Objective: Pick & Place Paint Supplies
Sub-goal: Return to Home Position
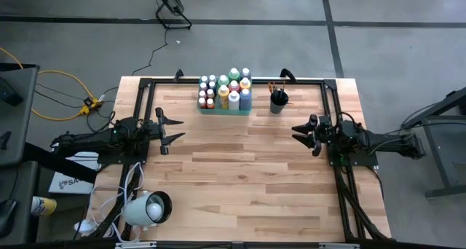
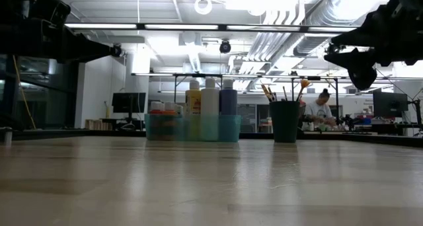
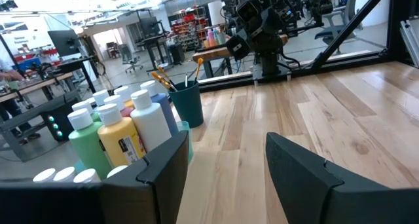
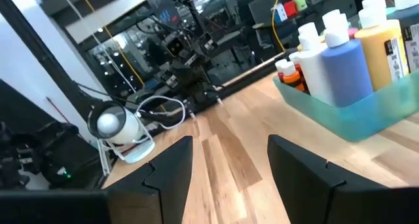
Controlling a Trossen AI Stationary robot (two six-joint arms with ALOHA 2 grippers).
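1. The left gripper hovers over the left side of the light wooden table, fingers spread apart and holding nothing. Its arm lies low and folded along that edge, so homing here looks nearly finished. Any last move should be small and slow, away from the supplies.
2. The small paint bottles with white caps stand packed upright in the translucent green rectangular tray at the middle of the table's far edge, well apart from both grippers. Nothing lies loose on the boards, so the sorting looks complete. Neither arm should swing across this spot.
3. Just right of the tray stands the dark round cup, with the thin paintbrushes upright inside and their tips above the rim. They would tip easily, so keep the nearer arm clear.
4. The right gripper hovers over the table's right side, facing inward, fingers parted and empty. It sits nearest the cup, so it should pull straight back rather than sweep sideways.
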